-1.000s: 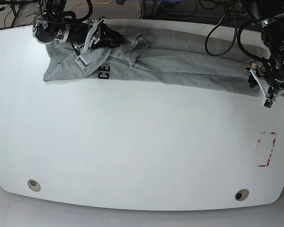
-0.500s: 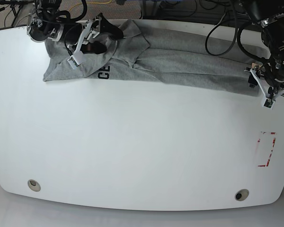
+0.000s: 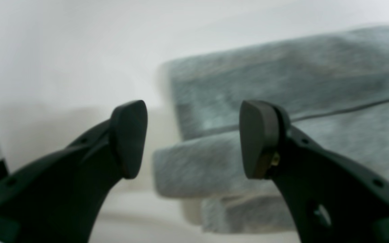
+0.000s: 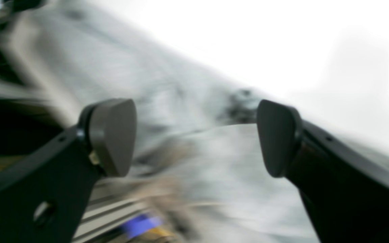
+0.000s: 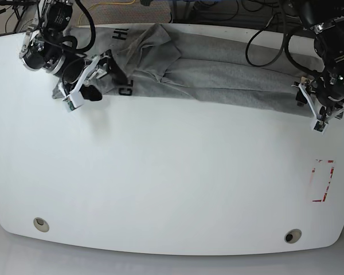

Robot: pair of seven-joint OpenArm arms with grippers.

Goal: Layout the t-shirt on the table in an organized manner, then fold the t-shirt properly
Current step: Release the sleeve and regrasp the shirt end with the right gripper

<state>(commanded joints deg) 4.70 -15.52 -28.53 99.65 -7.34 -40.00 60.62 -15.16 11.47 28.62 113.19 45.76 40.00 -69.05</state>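
Observation:
The grey t-shirt [image 5: 218,74] lies bunched in a long strip along the far edge of the white table [image 5: 172,172]. Black lettering [image 5: 125,89] shows near its left end. My right gripper [image 5: 83,97] hovers over that left end. In the blurred right wrist view it [image 4: 196,136] is open, with grey cloth [image 4: 214,162] below the fingers. My left gripper [image 5: 325,119] is at the shirt's right end. In the left wrist view it [image 3: 193,138] is open, facing a folded corner of the shirt [image 3: 282,74] with nothing pinched.
A red-and-white rectangular mark [image 5: 323,180] sits near the table's right edge. Two round grommet holes [image 5: 41,224] [image 5: 292,235] lie near the front edge. Black cables [image 5: 264,34] hang behind the far edge.
My right gripper has swung left and toward the front, from the collar area to the shirt's left end, and the cloth there has shifted. My left gripper has barely moved.

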